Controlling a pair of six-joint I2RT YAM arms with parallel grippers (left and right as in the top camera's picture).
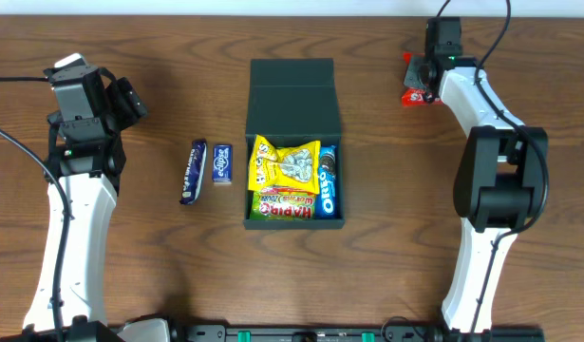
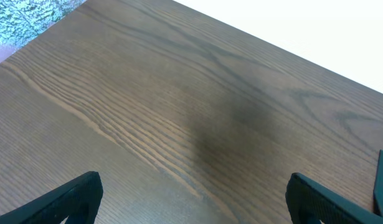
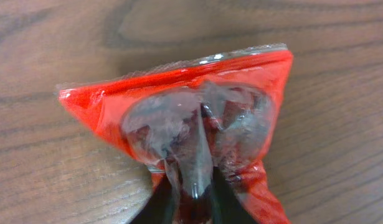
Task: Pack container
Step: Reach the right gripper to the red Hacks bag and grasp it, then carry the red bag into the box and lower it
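We see the container mid-worktop, lid flap open on its far side, holding a yellow packet, a green candy bag and a blue cookie pack. Two blue bars lie just left of the container. The right gripper sits well right of the container near the far edge, pinching a red packet, while the left gripper hangs far left of the container, fingers spread wide over bare wood.
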